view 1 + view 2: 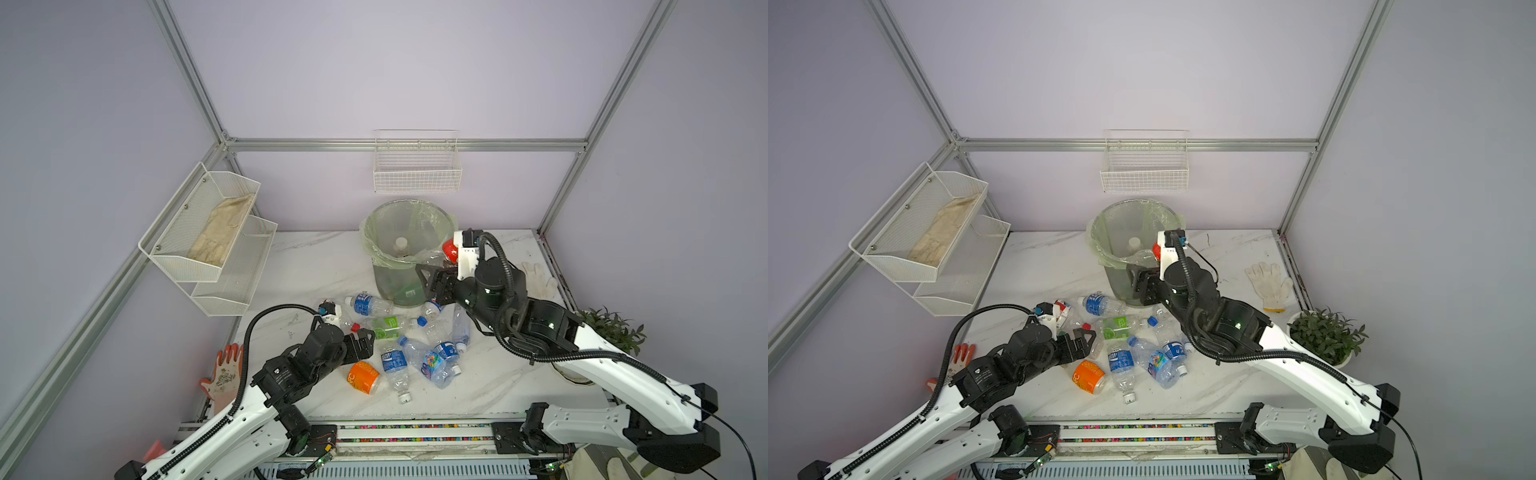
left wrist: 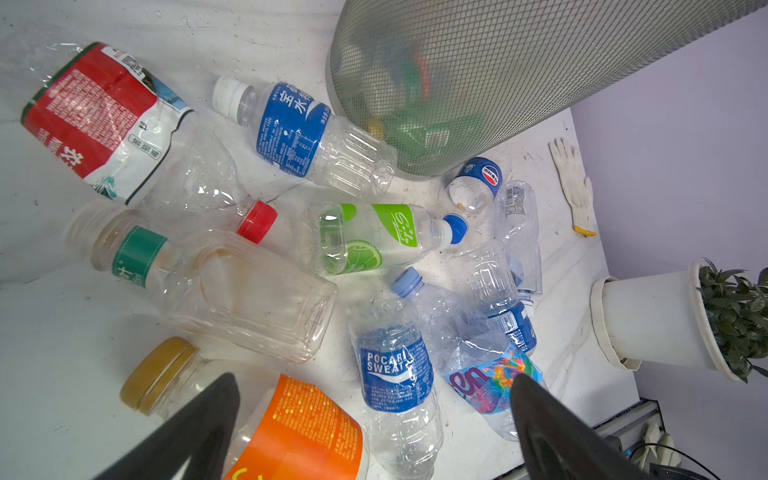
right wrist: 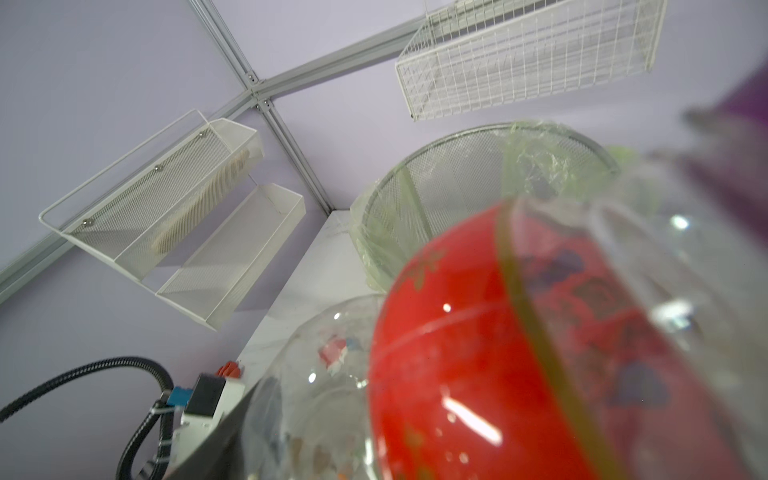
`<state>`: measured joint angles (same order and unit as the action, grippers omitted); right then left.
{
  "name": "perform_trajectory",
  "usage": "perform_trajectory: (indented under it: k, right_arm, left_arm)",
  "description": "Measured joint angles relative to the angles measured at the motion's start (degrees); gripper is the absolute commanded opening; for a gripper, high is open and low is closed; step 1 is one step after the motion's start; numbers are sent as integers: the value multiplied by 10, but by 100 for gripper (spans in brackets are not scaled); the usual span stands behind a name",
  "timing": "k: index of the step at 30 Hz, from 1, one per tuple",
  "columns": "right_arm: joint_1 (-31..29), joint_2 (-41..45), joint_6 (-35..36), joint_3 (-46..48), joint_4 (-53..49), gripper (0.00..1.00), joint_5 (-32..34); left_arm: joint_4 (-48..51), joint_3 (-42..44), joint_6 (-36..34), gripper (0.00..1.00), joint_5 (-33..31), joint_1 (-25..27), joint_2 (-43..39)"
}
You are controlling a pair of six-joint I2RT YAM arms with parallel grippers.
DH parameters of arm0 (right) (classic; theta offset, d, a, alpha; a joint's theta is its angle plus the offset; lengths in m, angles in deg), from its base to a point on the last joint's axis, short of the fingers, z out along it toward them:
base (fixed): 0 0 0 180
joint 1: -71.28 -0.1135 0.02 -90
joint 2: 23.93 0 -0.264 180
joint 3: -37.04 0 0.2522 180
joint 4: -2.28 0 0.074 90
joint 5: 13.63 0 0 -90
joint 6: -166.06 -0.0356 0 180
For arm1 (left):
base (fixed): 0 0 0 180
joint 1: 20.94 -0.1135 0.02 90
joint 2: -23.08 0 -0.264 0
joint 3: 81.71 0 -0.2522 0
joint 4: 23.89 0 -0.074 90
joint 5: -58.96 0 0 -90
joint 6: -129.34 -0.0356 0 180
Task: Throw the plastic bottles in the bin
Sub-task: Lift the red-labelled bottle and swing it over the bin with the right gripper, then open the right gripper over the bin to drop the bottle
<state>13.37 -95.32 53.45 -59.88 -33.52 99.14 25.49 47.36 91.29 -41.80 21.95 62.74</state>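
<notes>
Red-labelled bottle [image 1: 449, 249] clamped in raised right tool [image 1: 432, 266] at bin [image 1: 409, 202] rim; low left tool [image 1: 368, 343] gapes empty.

Two white-shelled robot arms, the left arm [image 1: 232, 419] and the right arm [image 1: 602, 357], carry black joint housings [image 1: 291, 374]; ribbed black cable conduit [image 1: 257, 320] runs along each; a white camera mount [image 1: 467, 253] tops each wrist; the left gripper [image 1: 369, 341] and right gripper [image 1: 432, 268] are black and angular; green lights [image 1: 550, 325] glow on the joints.
</notes>
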Motion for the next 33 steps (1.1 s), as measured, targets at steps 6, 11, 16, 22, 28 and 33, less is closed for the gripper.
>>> perform_trajectory:
  k: [6,11,16,22,28,33]
  right_arm:
    - [67,-226,23,-228,-38,83,-33]
    - [107,-363,9,-330,-126,98,-10]
    - [93,-310,7,-243,-133,98,-16]
    - [85,-162,8,-179,-78,98,-35]
    - [87,-64,2,-94,-16,98,-44]
    - [87,4,-10,31,14,98,-49]
  left_arm:
    - [18,0,0,100,-2,0,-19]
    - [53,0,0,100,-13,0,-56]
    - [79,0,0,100,-29,0,-97]
    - [82,0,0,100,-31,0,-75]
    - [74,0,0,100,-27,0,-29]
    - [65,0,0,100,-25,0,-25]
